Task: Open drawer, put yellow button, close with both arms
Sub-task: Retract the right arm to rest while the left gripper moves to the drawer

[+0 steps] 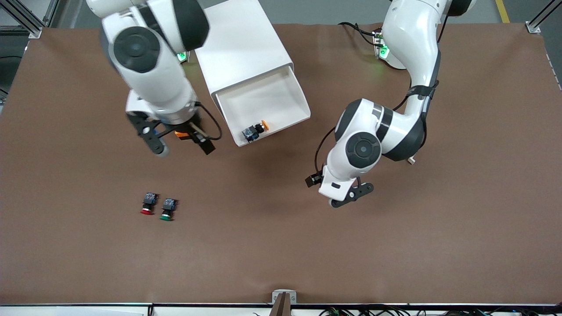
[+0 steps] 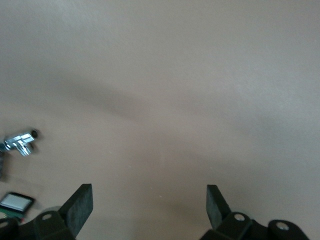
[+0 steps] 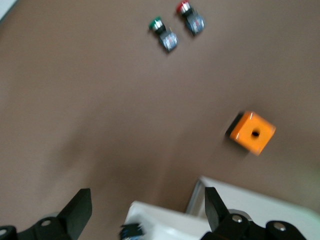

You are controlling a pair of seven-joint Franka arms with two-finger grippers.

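Inside the open drawer point(image 1: 281, 98), the yellow button point(image 1: 255, 130) near its front wall; both grippers released, left gripper point(image 1: 347, 199), right gripper point(image 1: 184, 147).

Yellow button point(image 1: 256, 130) — white drawer point(image 1: 263, 105)

This is looking like a robot lab, not a home. Two big white robot arms point(image 1: 377, 131) are standing at a wide table point(image 1: 281, 254) that is wearing a plain brown cover. Silver metal frame bars point(image 1: 26, 19) are standing at the corners, at about 10 and 2 o'clock. Black cables point(image 1: 351, 312) are lying along the table edge at 6 o'clock. Little green lights point(image 1: 384, 52) are glowing near the arm bases.
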